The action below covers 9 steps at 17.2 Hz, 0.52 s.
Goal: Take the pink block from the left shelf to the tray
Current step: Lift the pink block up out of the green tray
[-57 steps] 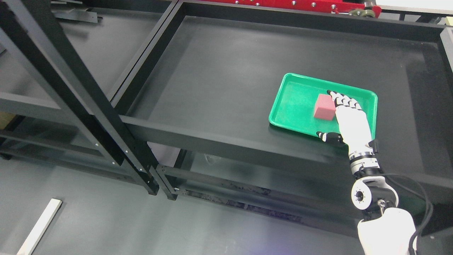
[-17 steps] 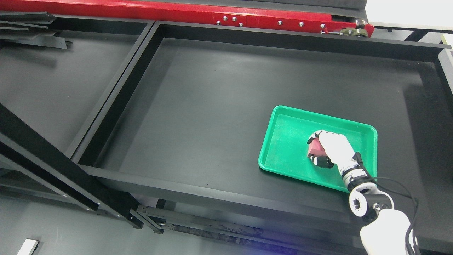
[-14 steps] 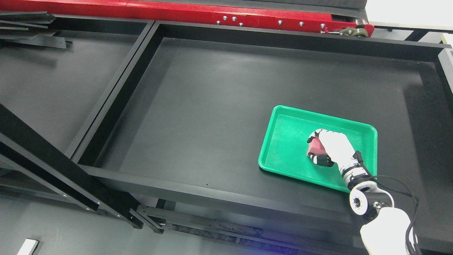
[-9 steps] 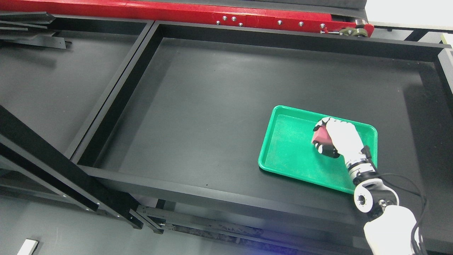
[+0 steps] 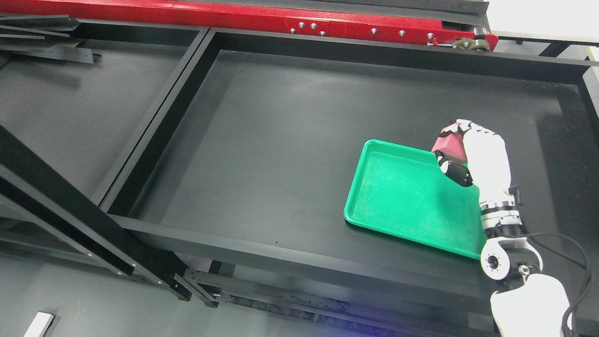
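Right hand: it comes in from the lower right and is clenched around the pink block; thumb below the block, the other fingers over its top.
Change: half a second ago I saw this hand low inside the green tray with the block; now it is raised and moved toward the tray's far right corner.
Block place: in the grasp, at the fingertip end of the hand, above the tray's far rim and not touching it.
Meaning: the block is going out of the tray, not into it. I judge the placing is not done at this moment, and this disagrees with the task sentence.
Block direction: tilted, one corner pointing up and away from the palm.
Long axis: I cannot tell; it looks nearly cubic and is half covered.
Left hand: not visible.
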Tool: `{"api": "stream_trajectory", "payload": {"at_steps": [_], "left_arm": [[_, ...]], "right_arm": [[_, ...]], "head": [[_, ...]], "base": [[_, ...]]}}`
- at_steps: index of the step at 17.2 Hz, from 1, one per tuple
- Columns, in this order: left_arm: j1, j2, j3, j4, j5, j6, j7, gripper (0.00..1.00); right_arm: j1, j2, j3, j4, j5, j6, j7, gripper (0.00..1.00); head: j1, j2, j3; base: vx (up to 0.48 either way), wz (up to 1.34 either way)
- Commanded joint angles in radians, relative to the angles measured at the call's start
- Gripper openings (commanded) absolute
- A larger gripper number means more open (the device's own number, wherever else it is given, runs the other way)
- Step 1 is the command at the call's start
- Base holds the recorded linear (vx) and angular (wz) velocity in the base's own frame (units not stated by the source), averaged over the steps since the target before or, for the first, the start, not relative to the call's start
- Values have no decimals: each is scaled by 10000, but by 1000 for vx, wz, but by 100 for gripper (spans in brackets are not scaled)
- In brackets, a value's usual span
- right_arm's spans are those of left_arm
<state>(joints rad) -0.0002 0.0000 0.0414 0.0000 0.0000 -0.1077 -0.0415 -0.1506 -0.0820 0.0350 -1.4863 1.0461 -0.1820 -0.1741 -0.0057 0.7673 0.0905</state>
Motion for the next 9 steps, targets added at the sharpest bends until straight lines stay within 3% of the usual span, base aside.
{"api": "stream_trajectory", "payload": {"at_steps": [1, 4, 9], "left_arm": [[-228, 175, 0, -174, -16, -12, 1, 100], [-228, 175, 0, -174, -16, -12, 1, 100], [-228, 175, 0, -174, -16, -12, 1, 100]], "right_arm": [[202, 84, -672, -1335, -306, -5, -161, 0], [279, 84, -672, -1351, -367, -5, -161, 1], [356, 84, -657, -1382, -475, -21, -146, 1]], "head": [[0, 0, 0], [0, 0, 0], [0, 0, 0]], "base": [[-44, 60], [-97, 210], [-153, 611]]}}
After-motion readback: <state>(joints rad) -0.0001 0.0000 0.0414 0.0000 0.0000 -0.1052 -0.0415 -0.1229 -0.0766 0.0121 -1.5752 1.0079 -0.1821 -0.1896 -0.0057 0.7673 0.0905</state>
